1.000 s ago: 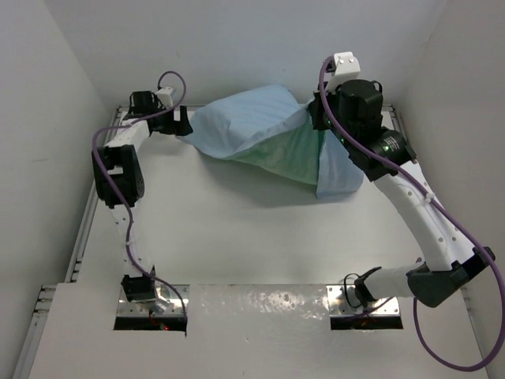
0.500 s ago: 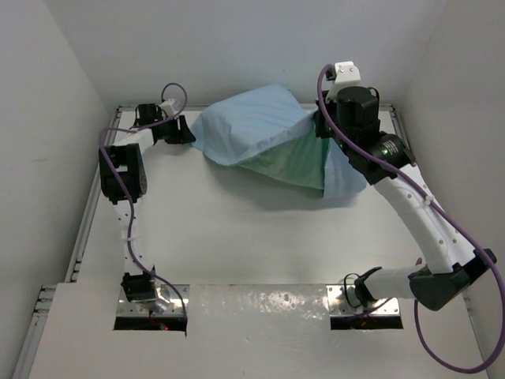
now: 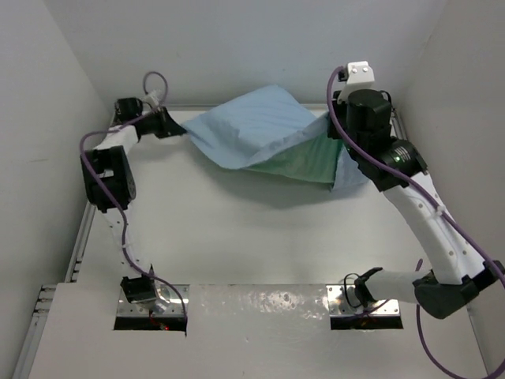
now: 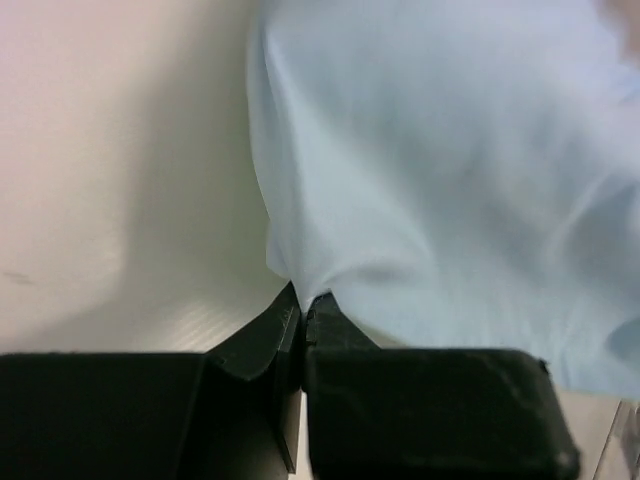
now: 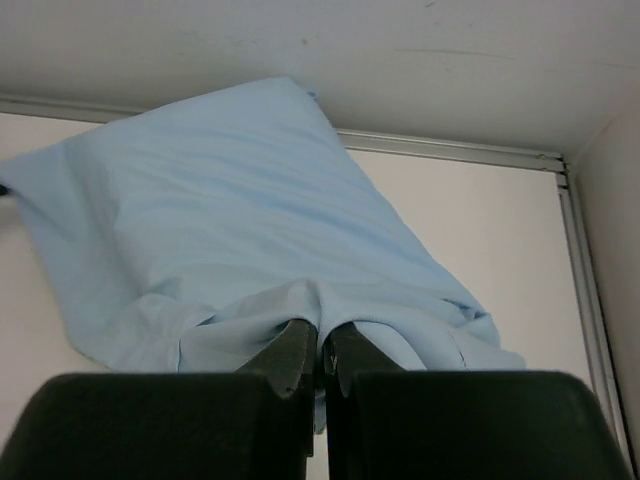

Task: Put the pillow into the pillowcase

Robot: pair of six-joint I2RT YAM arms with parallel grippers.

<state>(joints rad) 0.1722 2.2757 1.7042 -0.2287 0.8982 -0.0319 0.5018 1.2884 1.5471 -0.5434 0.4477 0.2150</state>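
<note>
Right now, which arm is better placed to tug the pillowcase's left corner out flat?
Left, probably. The left end effector is pinched shut on that corner of the pillowcase, while the right end effector grips bunched fabric at the opposite end.

Top cam: right gripper [image 5: 322,335] fingertips hidden under its own wrist housing [image 3: 367,110], which also covers the right end of the pillowcase [image 3: 260,130]. Left wrist cam: fabric out of focus and runs off the top and right edges; left gripper [image 4: 303,300] body cut by the bottom edge. Right wrist cam: pillowcase left corner clipped by the frame. Pillowcase contents hidden in every view.
</note>
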